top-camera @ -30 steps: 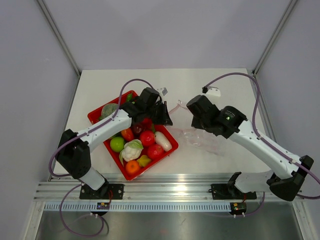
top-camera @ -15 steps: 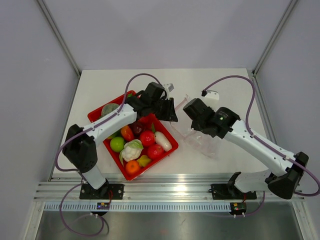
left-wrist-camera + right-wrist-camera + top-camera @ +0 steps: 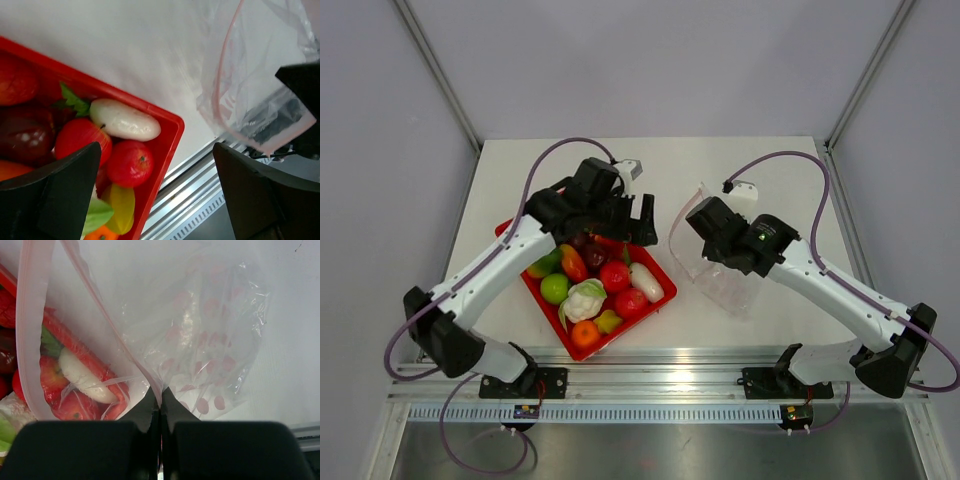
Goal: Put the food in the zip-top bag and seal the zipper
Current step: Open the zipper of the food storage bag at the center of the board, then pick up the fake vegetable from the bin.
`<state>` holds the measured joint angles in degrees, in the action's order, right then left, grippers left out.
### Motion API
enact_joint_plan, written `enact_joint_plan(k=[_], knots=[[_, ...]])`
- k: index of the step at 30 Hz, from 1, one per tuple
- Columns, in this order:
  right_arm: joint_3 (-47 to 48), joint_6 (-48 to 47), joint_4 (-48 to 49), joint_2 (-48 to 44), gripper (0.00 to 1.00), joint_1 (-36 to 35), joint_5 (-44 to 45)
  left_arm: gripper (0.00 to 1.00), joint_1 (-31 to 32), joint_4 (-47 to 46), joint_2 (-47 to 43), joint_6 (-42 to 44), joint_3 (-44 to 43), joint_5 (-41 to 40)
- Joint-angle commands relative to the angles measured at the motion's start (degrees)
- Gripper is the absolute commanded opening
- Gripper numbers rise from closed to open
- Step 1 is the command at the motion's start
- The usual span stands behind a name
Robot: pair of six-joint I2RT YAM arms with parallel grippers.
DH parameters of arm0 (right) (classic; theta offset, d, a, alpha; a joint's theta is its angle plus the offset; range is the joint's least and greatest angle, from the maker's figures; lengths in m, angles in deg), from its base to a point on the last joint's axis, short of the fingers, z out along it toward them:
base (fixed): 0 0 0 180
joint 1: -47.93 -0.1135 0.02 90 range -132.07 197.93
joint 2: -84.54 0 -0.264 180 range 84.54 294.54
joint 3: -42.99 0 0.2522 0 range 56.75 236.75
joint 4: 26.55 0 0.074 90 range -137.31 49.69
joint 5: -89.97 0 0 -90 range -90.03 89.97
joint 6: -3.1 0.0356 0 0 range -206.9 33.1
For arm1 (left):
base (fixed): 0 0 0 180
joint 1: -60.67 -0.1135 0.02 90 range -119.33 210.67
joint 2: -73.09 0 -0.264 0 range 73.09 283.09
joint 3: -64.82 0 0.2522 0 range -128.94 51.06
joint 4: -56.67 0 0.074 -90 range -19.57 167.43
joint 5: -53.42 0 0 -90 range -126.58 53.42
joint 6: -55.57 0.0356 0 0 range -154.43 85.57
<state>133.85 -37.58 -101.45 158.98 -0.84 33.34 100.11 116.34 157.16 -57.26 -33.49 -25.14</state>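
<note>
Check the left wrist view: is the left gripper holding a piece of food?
No: the left gripper stands wide open and empty, over the corner of the red tray.

We are noting food (image 3: 613,277) lying in the tray (image 3: 166,149) on the table (image 3: 510,180), bag (image 3: 730,292) showing just right of it.

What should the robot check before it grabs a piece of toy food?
1. The right gripper is shut on the zipper: ok.
2. The zip-top bag has its mouth open toward the red tray: ok.
3. The left gripper is open and empty: ok.
4. The food lies in the red tray, close to the left gripper: ok.
5. Which piece the left gripper aims at: cannot tell.
</note>
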Motion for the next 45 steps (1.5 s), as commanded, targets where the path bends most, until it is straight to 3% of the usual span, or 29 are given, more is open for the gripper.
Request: enact_joint_plan(k=[1,4,11,20,33,39,44,45], knots=[[1.0,-0.1,0.9,-0.9,0.0,-0.4,-0.1,0.98,-0.3,4.5,-8.2,1.8,4.0,-7.4],[0.7,-0.7,1.9,-2.3,0.0,-0.4,-1.1,0.99,-0.4,7.1,-12.5,1.0,8.9,-13.1],[-0.3,-2.1,3.7,-3.5,0.0,-0.4,-2.6,0.99,-1.0,10.6,-18.1,-1.3,20.1,-18.3],[-1.7,-2.5,4.9,-3.4,0.0,-0.4,-4.8,0.99,-1.0,6.3,-15.5,-2.6,25.7,-19.6],[-2.8,-1.8,4.5,-3.9,0.0,-0.4,-4.9,0.9,-1.0,1.1,-9.8,-3.4,30.3,-18.7],[-2.6,-2.0,5.3,-2.6,0.0,-0.4,-5.6,0.74,-1.0,-0.2,-9.3,-3.6,32.0,-18.7],[-1.9,-2.6,6.4,-0.7,0.0,-0.4,-6.5,0.3,-1.0,1.1,-10.4,-3.4,30.7,-19.2],[-1.7,-2.7,6.6,-0.2,0.0,-0.4,-6.6,0.27,-1.0,1.5,-10.8,-3.2,30.2,-19.3]])
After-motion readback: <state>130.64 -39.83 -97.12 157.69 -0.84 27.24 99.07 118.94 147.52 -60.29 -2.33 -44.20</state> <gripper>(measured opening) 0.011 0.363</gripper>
